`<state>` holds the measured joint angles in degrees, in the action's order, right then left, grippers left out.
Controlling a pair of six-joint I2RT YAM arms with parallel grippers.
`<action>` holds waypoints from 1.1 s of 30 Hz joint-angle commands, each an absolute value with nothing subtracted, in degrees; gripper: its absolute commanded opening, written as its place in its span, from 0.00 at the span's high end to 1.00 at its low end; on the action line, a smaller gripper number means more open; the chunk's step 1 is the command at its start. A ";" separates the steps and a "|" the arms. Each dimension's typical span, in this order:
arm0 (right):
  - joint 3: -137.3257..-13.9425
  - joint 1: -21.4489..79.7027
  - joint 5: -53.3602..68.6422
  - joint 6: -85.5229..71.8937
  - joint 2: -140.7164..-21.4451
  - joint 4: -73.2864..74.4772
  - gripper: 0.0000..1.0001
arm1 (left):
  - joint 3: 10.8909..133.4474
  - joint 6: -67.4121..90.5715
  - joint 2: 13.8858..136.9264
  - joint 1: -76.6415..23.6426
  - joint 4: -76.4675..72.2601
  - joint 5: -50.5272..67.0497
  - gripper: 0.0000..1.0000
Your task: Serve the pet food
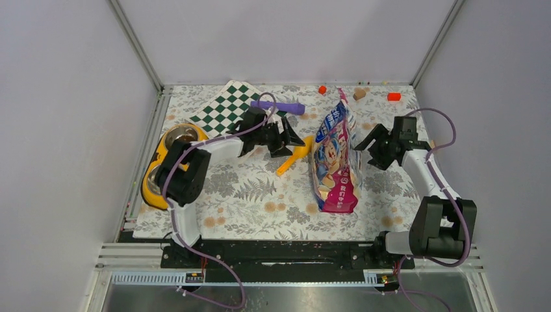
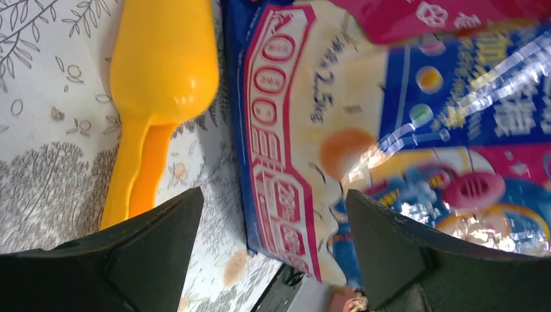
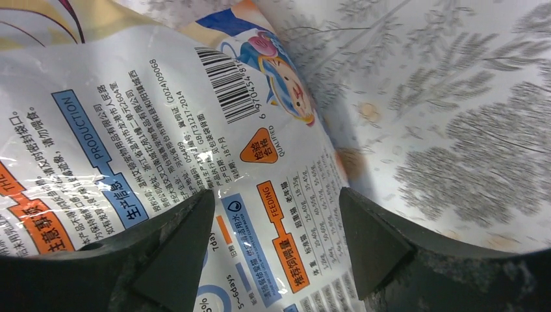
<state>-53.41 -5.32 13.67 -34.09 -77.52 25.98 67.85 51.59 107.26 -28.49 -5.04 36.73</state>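
Observation:
The pink-and-blue pet food bag stands on its long edge in the middle of the floral table, between my two arms. No kibble shows. My left gripper is open just left of the bag, above the orange scoop. In the left wrist view the bag's front fills the right side and the scoop lies at the left, between and beyond my open left gripper. My right gripper is open right beside the bag. In the right wrist view it faces the bag's white back panel.
A yellow double-bowl feeder sits at the left edge. A green checkered mat and a purple stick lie at the back. Small red blocks and a brown block lie at the back right. White walls enclose the table.

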 commanded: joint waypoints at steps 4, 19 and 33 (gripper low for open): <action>-45.63 -4.74 24.37 -39.86 -82.66 14.09 0.24 | 71.98 69.80 117.05 -30.70 -24.52 42.83 0.18; -29.50 -1.61 36.39 -52.39 -74.98 7.47 0.34 | 61.85 77.87 115.95 -32.68 -38.30 41.24 0.42; -27.65 9.13 36.22 -59.49 -76.21 -3.34 0.36 | 47.46 74.72 102.20 -32.48 -36.06 32.17 0.61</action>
<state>-30.50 1.45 23.18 -56.40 -73.38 -11.27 51.94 76.27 108.53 -29.87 -33.21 34.00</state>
